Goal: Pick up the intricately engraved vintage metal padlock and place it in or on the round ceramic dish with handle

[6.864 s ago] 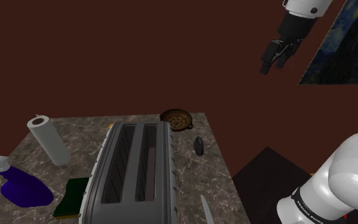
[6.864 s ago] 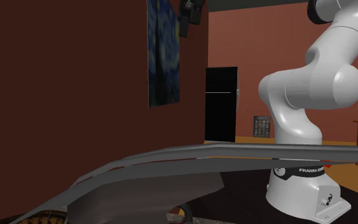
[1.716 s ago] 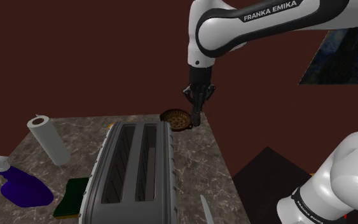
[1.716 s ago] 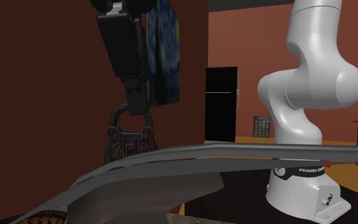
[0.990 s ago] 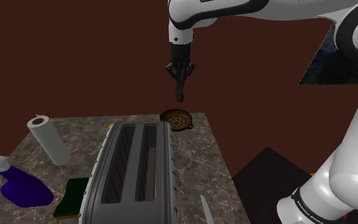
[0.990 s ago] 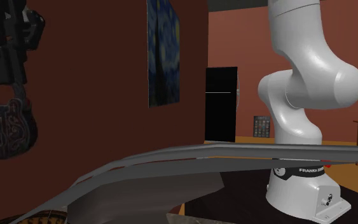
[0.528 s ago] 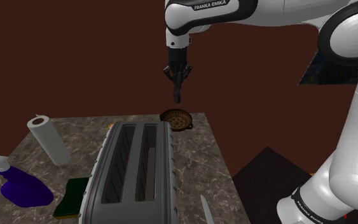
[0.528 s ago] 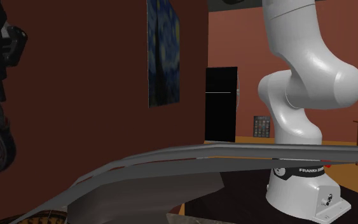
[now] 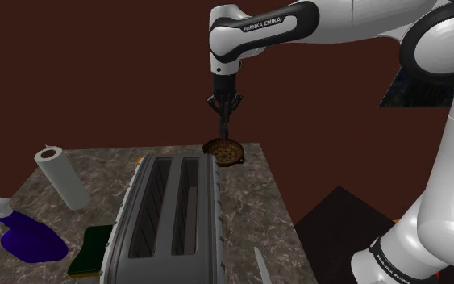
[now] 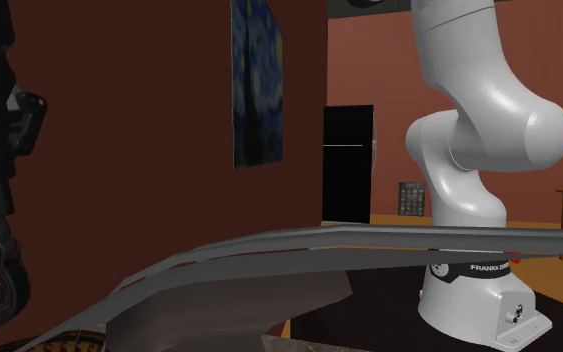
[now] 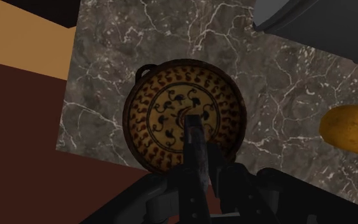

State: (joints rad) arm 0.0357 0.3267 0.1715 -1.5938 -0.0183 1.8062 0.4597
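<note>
The gripper (image 9: 225,119) points straight down with its fingers clamped narrowly on the top of the dark engraved padlock (image 9: 224,132). In the wrist view the padlock (image 11: 194,147) shows edge-on between the fingers, which plainly grip it. It hangs in the air directly over the middle of the round patterned dish (image 11: 147,121), close above it. From the shoulder view I cannot tell whether its lower end touches the dish (image 9: 224,151) yet. The dish sits at the far edge of the marble counter (image 9: 253,206), just beyond the far end of the big grey toaster (image 9: 168,214). A paper towel roll (image 9: 62,176) and a blue spray bottle (image 9: 25,235) stand well apart at the shoulder view's left. I judge the pick-up and the carry done, with the load lined up over its target. What is left is a short lowering into the dish, opening the fingers to let go, and lifting clear.
</note>
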